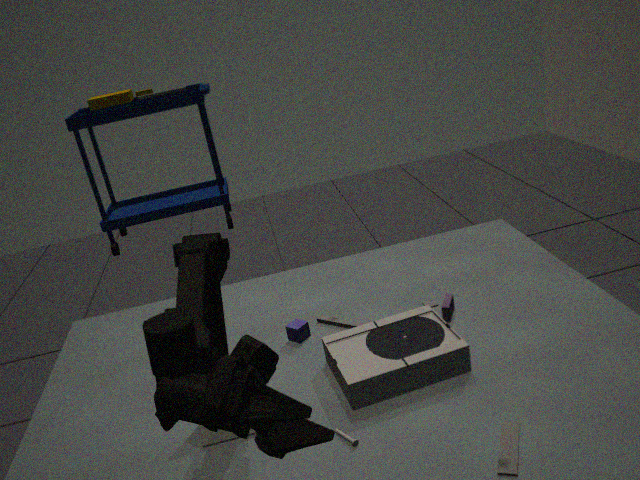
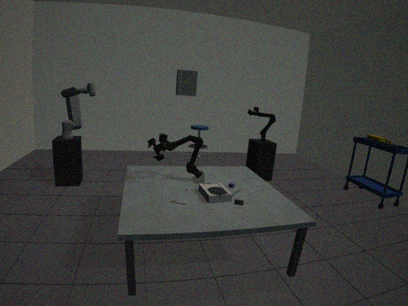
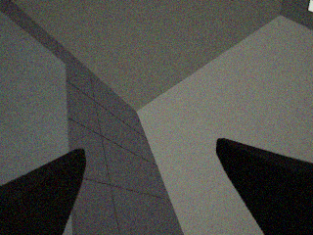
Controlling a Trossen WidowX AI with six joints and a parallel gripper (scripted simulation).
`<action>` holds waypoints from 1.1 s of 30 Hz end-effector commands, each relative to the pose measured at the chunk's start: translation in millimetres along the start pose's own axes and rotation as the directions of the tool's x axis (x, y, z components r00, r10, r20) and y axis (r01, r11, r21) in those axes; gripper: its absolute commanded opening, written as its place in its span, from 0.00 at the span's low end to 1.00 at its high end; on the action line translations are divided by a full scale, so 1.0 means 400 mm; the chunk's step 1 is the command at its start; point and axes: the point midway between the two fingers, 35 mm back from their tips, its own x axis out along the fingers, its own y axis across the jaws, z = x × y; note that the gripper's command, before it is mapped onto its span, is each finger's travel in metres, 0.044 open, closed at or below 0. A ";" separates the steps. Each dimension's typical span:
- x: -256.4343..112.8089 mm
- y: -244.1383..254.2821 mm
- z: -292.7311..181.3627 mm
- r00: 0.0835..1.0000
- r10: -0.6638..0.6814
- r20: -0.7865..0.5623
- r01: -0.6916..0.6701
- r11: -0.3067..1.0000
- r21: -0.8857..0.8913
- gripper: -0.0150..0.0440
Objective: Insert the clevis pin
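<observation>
Seen from the exterior camera, a pale desk [image 1: 542,361] [image 2: 184,220] fills the middle, its near edge and two front corners closest. Behind that edge, toward the left side, lies a thin flat strip [image 1: 509,449] [image 2: 178,202]. To its right, a dark block [image 1: 448,305] [image 2: 238,202] stands near the steel tray [image 1: 408,382] [image 2: 220,198]. The aluminium disc [image 1: 382,343] [image 2: 218,190] lies flat inside the tray; its small hole is a pale speck, and whether the tray's hole lines up is too small to tell. A dark rod [image 1: 334,322] [image 2: 236,191] is partly hidden behind the tray, near a purple cube [image 1: 297,330] [image 2: 231,185].

The pin [image 1: 346,436] [image 2: 189,189] lies on the desk, left of the tray and apart from it; from the top camera, a finger covers its headless end. The arm [image 1: 199,299] [image 2: 196,153] rises near the middle of the far edge. Its gripper [image 1: 321,423] [image 2: 153,150] [image 3: 153,150] hangs in the air toward the far left corner, spread wide and holding nothing. The wrist view cuts off both finger bases and shows no pin. Beyond the right edge stands a blue cart [image 1: 139,108] [image 2: 372,142], cropped in the exterior view.
</observation>
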 end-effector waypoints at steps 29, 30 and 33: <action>0.049 0.794 0.233 0.280 0.960 0.009 0.561 -0.171 0.810 0.53; 0.026 0.808 0.250 0.227 0.974 -0.015 0.579 -0.123 0.806 0.53; -0.042 0.836 0.290 0.099 0.989 -0.107 0.600 0.027 0.800 0.53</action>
